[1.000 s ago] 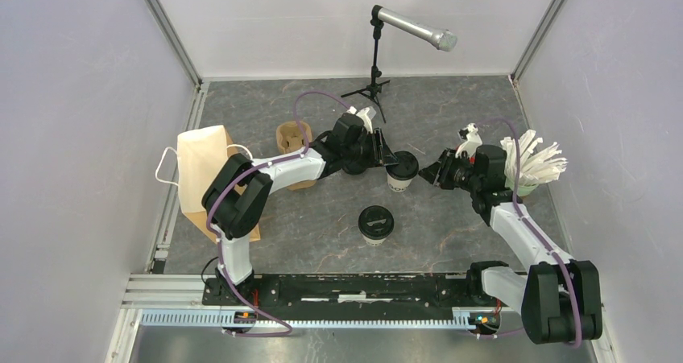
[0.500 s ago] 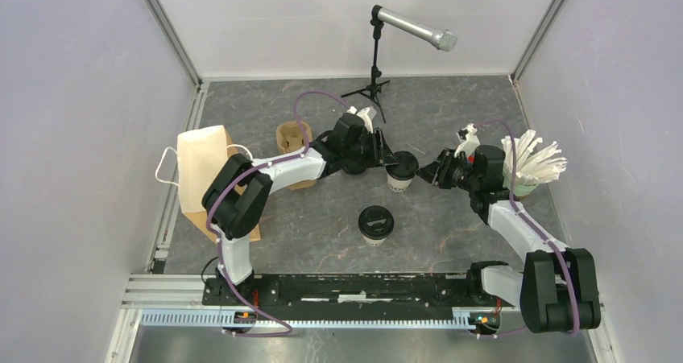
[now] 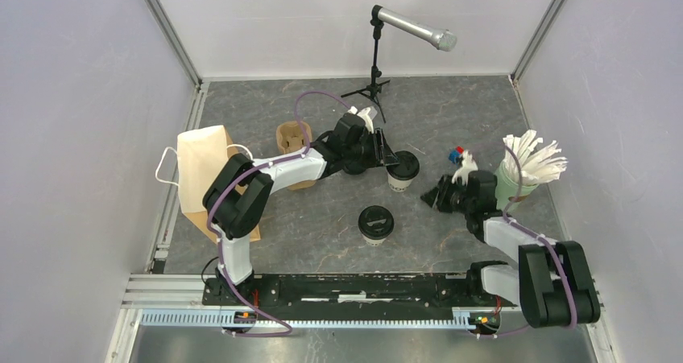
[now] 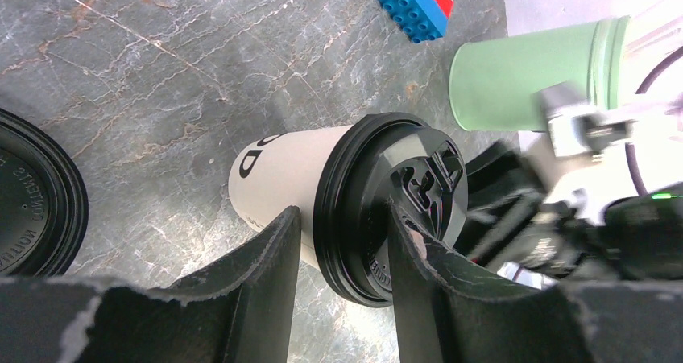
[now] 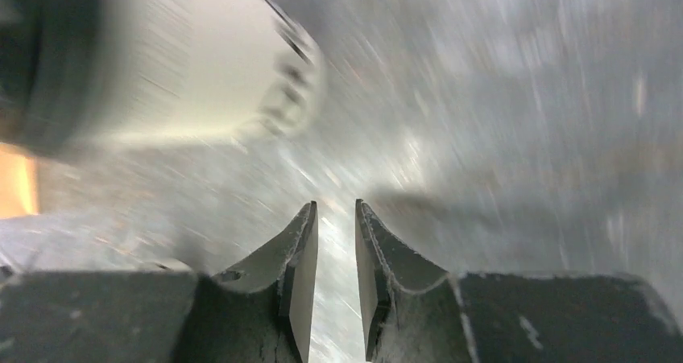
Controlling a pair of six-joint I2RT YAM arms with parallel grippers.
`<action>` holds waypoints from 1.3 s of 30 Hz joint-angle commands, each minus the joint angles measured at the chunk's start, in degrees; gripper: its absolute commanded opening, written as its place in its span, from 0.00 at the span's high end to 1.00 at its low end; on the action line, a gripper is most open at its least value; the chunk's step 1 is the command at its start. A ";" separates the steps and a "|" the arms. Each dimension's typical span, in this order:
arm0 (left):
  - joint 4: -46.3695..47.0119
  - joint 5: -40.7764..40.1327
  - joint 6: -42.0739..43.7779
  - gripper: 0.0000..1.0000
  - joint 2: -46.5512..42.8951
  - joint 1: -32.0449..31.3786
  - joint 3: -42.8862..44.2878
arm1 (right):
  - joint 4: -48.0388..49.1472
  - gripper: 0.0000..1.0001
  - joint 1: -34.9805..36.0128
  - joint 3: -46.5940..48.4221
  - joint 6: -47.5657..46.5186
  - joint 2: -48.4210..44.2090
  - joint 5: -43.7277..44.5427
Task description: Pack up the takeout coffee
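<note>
One takeout coffee cup [image 3: 401,170], white with a black lid, stands upright mid-table. My left gripper [image 3: 387,161] reaches it from the left. In the left wrist view this cup [image 4: 282,166] sits between the fingers of the left gripper [image 4: 343,208], one finger against the wall under the rim and the other across the lid top, shut on the lid edge. A second lidded cup [image 3: 375,223] stands alone nearer the arm bases, and its lid [image 4: 32,194] also shows. My right gripper [image 3: 440,194] hangs low to the right of both cups. Its jaws [image 5: 334,206] are narrowly open and empty, and a blurred white cup [image 5: 161,65] lies ahead of them.
A pale green cup of white straws [image 3: 511,184] stands at the right, close to my right wrist. A red and blue toy brick [image 3: 457,152] lies beside it. The brown cup carrier [image 3: 288,138] and a paper bag [image 3: 203,178] are on the left. A microphone stand [image 3: 375,73] is at the back.
My right gripper has drawn back from the held cup toward the near right and lowered, its jaws narrowing slightly. The toy brick is now uncovered. The left gripper and both cups have stayed put.
</note>
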 commanded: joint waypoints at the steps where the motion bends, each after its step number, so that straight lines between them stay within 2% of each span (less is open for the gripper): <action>1: -9.79 -3.74 2.11 0.51 4.58 -1.48 -2.59 | -4.43 0.71 1.11 -5.80 -2.75 2.55 8.29; 6: -9.40 -3.11 2.52 0.51 4.24 -2.00 -2.27 | -3.29 0.69 1.35 -4.12 -4.13 1.95 5.42; 14: -10.32 -2.23 3.46 0.51 3.30 -2.01 -0.50 | -19.41 0.65 1.39 13.14 -8.97 -7.42 8.38; 18: -10.30 -1.61 4.28 0.51 3.17 -2.01 -0.13 | -15.26 0.64 1.37 16.36 -7.46 -8.81 3.24; 22: -10.16 -1.20 4.42 0.51 3.01 -1.97 -0.18 | -12.76 0.55 1.38 19.24 -6.52 -4.54 -0.61; 25: -10.33 -1.20 4.50 0.51 2.92 -2.01 -0.14 | -11.03 0.53 1.39 20.49 -6.60 -0.85 -3.13; 28: -10.47 -1.28 4.56 0.51 2.95 -1.97 -0.09 | -8.59 0.52 1.40 19.40 -5.70 1.33 -6.21; 30: -10.47 -1.29 4.56 0.52 3.13 -2.01 -0.13 | -6.38 0.53 1.35 17.33 -4.83 1.64 -5.21; 39: -10.25 -2.78 4.07 0.52 3.28 -1.99 -1.63 | -4.08 0.67 1.88 4.93 -4.88 5.03 3.33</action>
